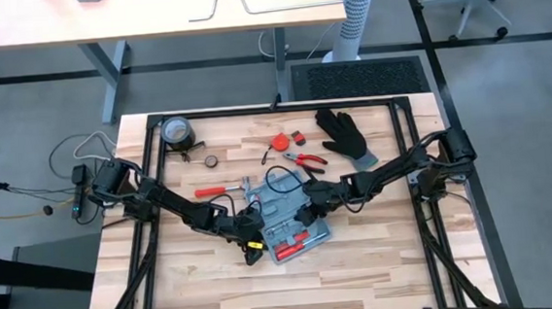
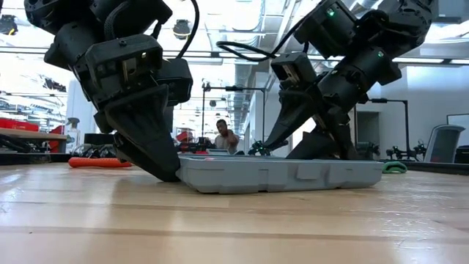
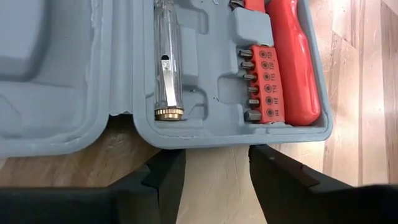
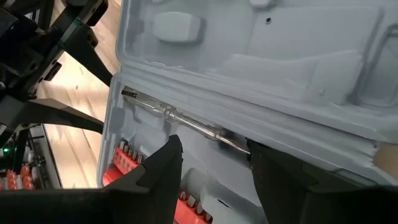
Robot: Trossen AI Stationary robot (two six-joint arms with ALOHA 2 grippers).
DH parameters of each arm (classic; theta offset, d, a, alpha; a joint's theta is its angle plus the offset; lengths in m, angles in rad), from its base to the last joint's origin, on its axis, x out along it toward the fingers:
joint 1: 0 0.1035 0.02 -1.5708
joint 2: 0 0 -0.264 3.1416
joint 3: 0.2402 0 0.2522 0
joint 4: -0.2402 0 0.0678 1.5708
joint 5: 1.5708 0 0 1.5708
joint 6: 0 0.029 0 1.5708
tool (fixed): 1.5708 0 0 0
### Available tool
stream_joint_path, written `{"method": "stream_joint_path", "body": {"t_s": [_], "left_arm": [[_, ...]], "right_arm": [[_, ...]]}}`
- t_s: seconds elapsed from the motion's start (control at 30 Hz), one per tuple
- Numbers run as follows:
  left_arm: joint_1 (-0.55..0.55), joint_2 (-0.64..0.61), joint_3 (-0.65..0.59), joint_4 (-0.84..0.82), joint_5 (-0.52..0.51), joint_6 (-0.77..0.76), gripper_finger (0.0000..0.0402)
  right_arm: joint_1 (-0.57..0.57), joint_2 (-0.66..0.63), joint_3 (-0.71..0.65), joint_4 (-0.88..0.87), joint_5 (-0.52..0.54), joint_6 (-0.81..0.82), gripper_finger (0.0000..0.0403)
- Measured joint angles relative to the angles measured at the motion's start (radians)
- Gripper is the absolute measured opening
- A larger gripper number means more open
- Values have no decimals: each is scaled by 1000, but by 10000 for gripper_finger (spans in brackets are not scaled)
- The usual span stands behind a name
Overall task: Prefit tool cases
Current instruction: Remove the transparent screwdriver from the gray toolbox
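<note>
Tool case [image 1: 286, 222] lies open & flat on the wooden table [image 1: 381, 264], roughly mid-table, slightly toward the front edge. Inside the moulded slots: clear-handled screwdriver [image 3: 166, 62], red bit holder [image 3: 266, 84], red-handled tool [image 3: 298, 56].

Left gripper [image 3: 211, 177] sits at the case's edge on the left-arm side, fingers spread w/ bare table showing between them, nothing held. In the low view its tips reach down to the table right at the case's end.

Right gripper [image 4: 214, 168] hovers over the case from the opp. side, above the hinge area, fingers apart, nothing in them.

Elsewhere on table: black glove [image 1: 345, 135] toward the back right, red pliers [image 1: 306, 159] beside it, tape roll [image 1: 177, 132] back left.
</note>
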Motion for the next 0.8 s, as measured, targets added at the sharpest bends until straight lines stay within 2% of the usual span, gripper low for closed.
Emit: {"method": "stream_joint_path", "body": {"t_s": [0.37, 0.57, 0.8], "left_arm": [[3, 1, 0, 1, -17, -1, 168], [6, 2, 1, 16, -48, 11, 168], [7, 2, 0, 21, -28, 12, 168]], "right_arm": [[5, -64, 0, 53, -64, 11, 189], [14, -76, 6, 156, -24, 20, 188], [26, -75, 4, 110, -18, 23, 188]]}}
